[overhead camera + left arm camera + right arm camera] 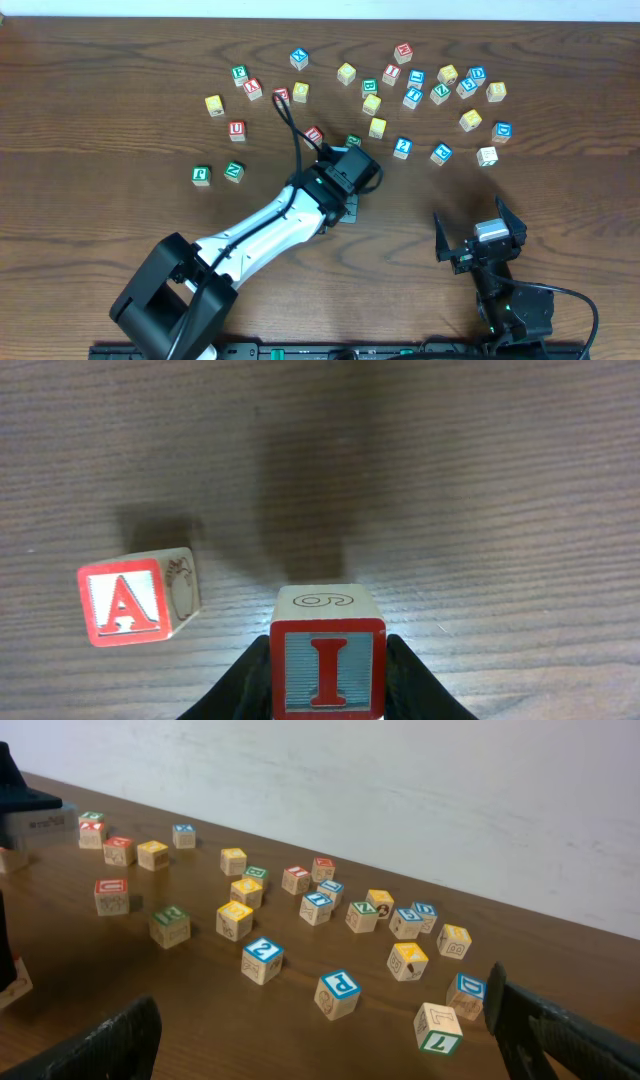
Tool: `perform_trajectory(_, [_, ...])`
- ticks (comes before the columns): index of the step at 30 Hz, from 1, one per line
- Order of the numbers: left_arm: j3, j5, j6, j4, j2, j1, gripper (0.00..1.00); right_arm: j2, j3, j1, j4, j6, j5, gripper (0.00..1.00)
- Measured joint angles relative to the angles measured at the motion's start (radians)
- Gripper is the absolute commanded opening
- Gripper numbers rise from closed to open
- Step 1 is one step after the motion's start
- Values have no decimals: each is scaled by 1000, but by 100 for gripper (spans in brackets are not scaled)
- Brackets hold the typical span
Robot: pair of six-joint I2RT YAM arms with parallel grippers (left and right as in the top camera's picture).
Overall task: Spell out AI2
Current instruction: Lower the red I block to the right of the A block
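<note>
My left gripper (328, 678) is shut on the red "I" cube (328, 660), one black finger on each side of it. The red "A" cube (125, 600) sits on the table just to the left of it, with a gap between them. In the overhead view the left gripper (348, 192) is at mid-table and its body hides both cubes. The blue "2" cube (402, 147) sits to the right of it and also shows in the right wrist view (262, 958). My right gripper (472, 215) is open and empty near the front right; its fingers frame the right wrist view (322, 1042).
Several other letter cubes lie scattered in an arc across the far half of the wooden table (120, 220). A blue "P" cube (338, 992) and a green "7" cube (438, 1028) sit in front of my right gripper. A red cube (314, 134) and a green cube (352, 141) sit just beyond the left gripper.
</note>
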Motion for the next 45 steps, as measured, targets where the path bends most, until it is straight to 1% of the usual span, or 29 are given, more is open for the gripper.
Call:
perform_trajectory(9, [-70,-26,-34,68,0,-11,8,0,0,0,0,0,0,99])
perform_trajectory(17, [-84,-32,-37,126,0,-11,8,0,0,0,0,0,0,99])
perform_trajectory(29, [-134,-30,-36,161,0,49,7,0,0,0,0,0,0,99])
perform_trajectory(45, [-134,-19,-21,180,0,51,8,0,0,0,0,0,0,99])
